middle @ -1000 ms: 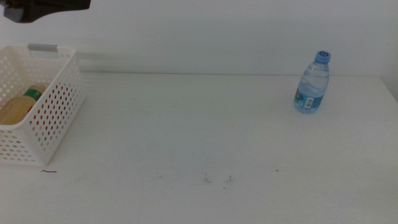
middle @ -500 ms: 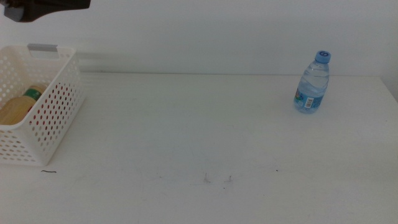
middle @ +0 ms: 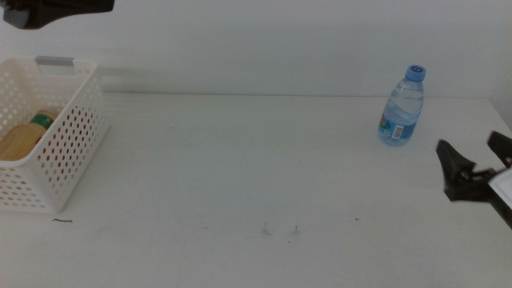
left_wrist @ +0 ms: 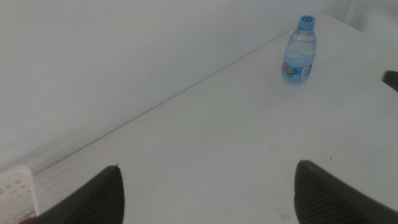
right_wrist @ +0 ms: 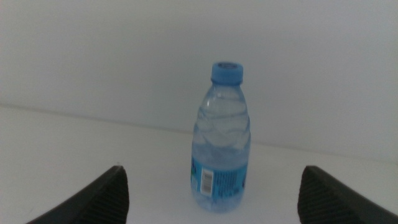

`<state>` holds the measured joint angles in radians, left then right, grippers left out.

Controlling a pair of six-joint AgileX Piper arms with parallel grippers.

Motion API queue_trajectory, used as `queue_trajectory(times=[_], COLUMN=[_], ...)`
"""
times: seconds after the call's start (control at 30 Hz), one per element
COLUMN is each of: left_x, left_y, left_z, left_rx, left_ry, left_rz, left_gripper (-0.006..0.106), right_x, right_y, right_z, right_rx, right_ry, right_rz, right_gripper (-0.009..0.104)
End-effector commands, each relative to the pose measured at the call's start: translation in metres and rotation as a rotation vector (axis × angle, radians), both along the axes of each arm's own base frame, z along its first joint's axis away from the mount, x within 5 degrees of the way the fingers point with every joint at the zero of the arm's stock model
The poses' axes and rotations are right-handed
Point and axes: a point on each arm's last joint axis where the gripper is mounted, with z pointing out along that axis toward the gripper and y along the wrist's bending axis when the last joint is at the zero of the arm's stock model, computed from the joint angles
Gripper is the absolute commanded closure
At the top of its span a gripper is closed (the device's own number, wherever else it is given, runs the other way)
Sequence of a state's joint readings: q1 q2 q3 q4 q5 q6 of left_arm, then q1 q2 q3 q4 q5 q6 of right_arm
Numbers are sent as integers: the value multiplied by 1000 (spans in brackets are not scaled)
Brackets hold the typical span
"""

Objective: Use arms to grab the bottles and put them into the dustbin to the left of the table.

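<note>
Fingers of the right gripper: two dark jaws spread apart, empty, entering at the table's right edge, near and in front of the water bottle, not touching it. Nothing stands between them.

Left gripper: jaws wide apart, empty, raised above the dustbin at the table's left end.

Water bottle: small, clear ribbed plastic, blue cap, blue label with barcode; upright near the far right edge of the table.

Dustbin: white rectangular basket, walls of small round holes, grey tab on the rim; at the left edge. Inside lie a yellowish bottle and something red showing through the holes.

Table: plain white, flat, a few dark specks.
</note>
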<state>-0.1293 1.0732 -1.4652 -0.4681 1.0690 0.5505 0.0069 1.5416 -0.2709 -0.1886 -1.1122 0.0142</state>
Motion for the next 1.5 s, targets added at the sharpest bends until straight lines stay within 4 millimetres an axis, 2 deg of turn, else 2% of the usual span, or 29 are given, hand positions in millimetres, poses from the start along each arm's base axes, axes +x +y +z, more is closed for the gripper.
queue_trajectory(times=[0.0,0.27,0.47,0.63,0.8,1.07,1.1,1.13,1.17,1.23,1.27,1.33,1.47], left_x=[0,0,0,0,0,0,0,0,0,0,0,0,0], left_y=[0,0,0,0,0,0,0,0,0,0,0,0,0], left_z=[1,1,1,1,1,1,1,1,1,1,1,1,1], left_rx=[-5,-5,-5,-5,-5,-5,-5,-5,-5,-5,-5,-5,-5], left_ry=[-13,-13,-13,-13,-13,-13,-13,-13,-13,-13,-13,-13,-13], left_rz=[4,4,4,4,4,4,4,4,4,4,4,4,4], left_gripper=[7,7,7,7,7,7,7,7,7,7,7,7,7], right_x=[16,75,123,155,179,200,202,204,205,206,205,204,199], right_y=[-1,-1,-1,-1,6,13,13,13,14,20,27,47,111], right_z=[-5,-39,-55,-66,-70,-83,-85,-88,-89,-87,-82,-67,-25], right_rx=[11,9,-2,-23,6,-20,-29,-39,-48,-58,-57,-49,-48], right_ry=[-43,10,11,55,67,125,152,185,208,216,206,177,92], right_rz=[4,5,6,4,53,67,64,60,58,73,86,125,261], right_gripper=[3,3,3,3,3,5,9,18,33,75,99,95,97])
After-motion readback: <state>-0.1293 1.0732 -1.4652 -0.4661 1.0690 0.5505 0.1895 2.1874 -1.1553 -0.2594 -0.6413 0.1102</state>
